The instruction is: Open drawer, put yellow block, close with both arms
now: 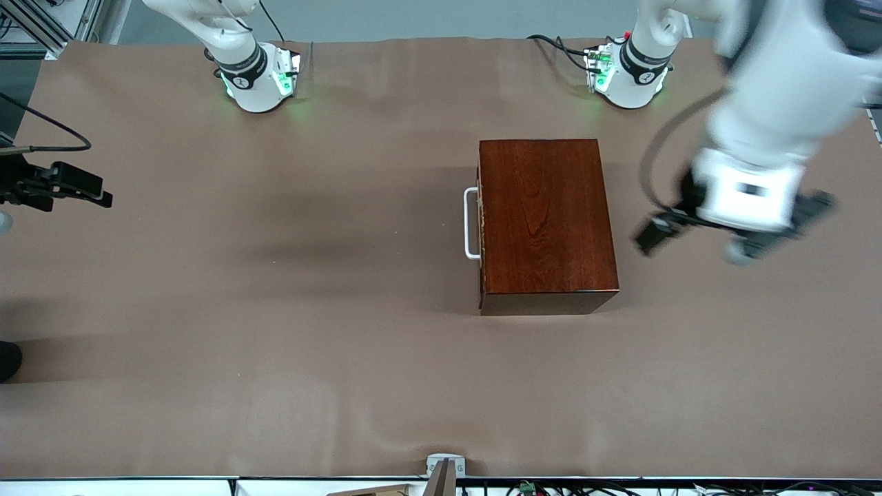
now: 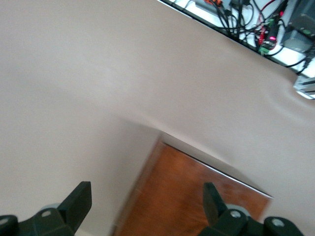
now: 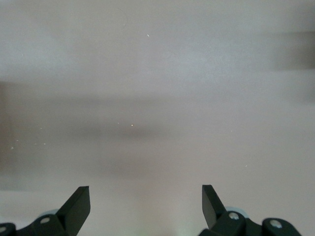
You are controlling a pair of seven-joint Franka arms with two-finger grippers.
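Two white arms stand at one brown table (image 1: 275,358), and the dark reddish wooden box (image 1: 544,220) set a little toward the left arm's end serves as the landmark. Starting at the right arm's end, well apart from the box, the right gripper (image 1: 76,187) reaches in from the edge of the front view and hangs over bare tablecloth. Its own wrist view shows the gripper (image 3: 146,204) with both black fingers (image 3: 78,204) spread wide and nothing between them, only plain cloth below. The right arm's base (image 1: 258,79) glows green, farther from the front camera than the box.

Next comes the box itself, resting flat on the table. Its drawer (image 1: 481,227) is pushed fully in, so the front sits flush with the box, and the white bar handle (image 1: 470,224) sticks out on the face that looks toward the right arm's end. No hand touches the handle. The yellow block cannot be seen in any view.

Just beside the box, toward the left arm's end, the left gripper (image 1: 741,238) hovers over the table, blurred. In the left wrist view the gripper (image 2: 147,206) has its fingers (image 2: 81,201) held well apart and empty, with a corner of the box's top (image 2: 197,196) below them. The left arm's base (image 1: 630,72) also glows green, farther from the camera than the box.
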